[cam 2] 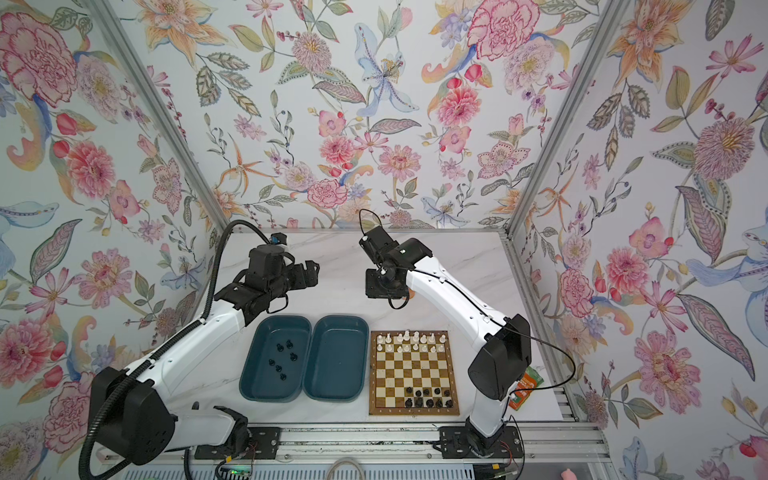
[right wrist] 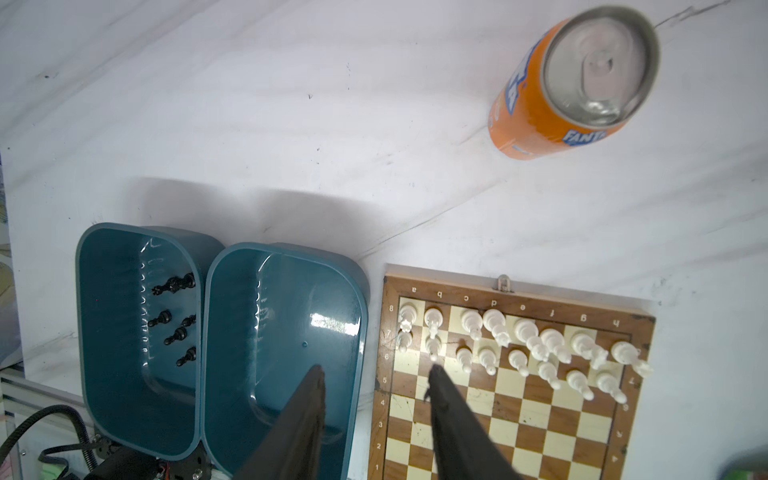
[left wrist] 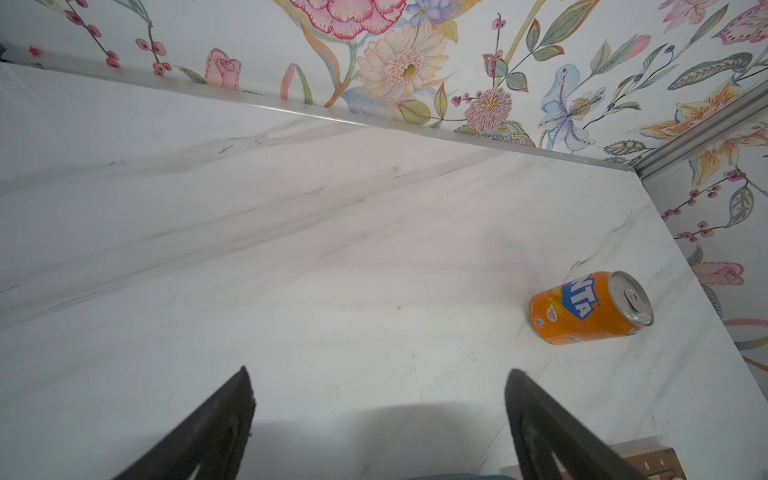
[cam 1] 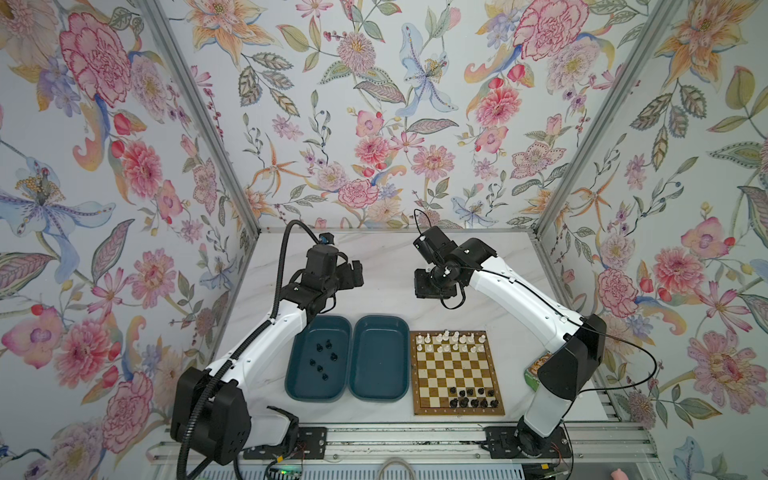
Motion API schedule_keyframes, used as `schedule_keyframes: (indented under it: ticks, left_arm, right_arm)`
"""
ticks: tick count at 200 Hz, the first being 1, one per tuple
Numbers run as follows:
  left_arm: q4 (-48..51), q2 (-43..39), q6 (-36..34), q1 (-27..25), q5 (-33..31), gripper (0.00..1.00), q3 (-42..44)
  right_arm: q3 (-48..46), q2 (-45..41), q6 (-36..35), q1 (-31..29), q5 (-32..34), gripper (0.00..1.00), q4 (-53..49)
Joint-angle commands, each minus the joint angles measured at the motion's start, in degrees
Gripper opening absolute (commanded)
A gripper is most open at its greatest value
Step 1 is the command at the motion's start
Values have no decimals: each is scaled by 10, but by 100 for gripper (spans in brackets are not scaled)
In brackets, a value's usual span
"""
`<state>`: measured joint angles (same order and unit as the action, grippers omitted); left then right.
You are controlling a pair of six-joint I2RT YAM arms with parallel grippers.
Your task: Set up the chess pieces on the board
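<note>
White pieces [cam 1: 451, 341] are in: two rows along the far edge of the board [cam 1: 455, 372], all standing upright. In the right wrist view they sit on ranks 8 and 7, and the letters a to h run along that same far border. Black pieces [cam 1: 471, 398] stand in the two nearest rows, bunched toward the right half. The board lies flat, square to the front of the table [cam 1: 386, 257], right of centre.

I count a handful of loose black pieces [cam 1: 323, 359] scattered in the left tray [cam 1: 297, 386]; I can't tell whether they stand or lie. That tray touches the right tray [cam 1: 380, 361] along their long sides, both running near-to-far. The right one is just beside the board's left edge.

Right gripper [right wrist: 374, 368] hangs high over the table beyond the board's far-left corner, jaws parted, nothing between them. Left gripper [left wrist: 376, 370] is up beyond the left tray, fingers spread wide, holding nothing. An orange Fanta can [right wrist: 552, 91] sits on the table past the board's far edge.
</note>
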<state>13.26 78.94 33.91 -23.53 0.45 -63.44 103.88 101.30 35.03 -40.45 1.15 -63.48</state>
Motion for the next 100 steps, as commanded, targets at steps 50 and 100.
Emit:
schedule_keyframes:
  ticks: [50,100]
  left_arm:
    - [27,101,5,-69,-71,95,-158]
    - [94,140,17,-118,-147,95,-221]
  right_arm:
    - [36,-4,-89,69,-53,48,-10]
    - [-28,-32,-122,115,-110,51,20]
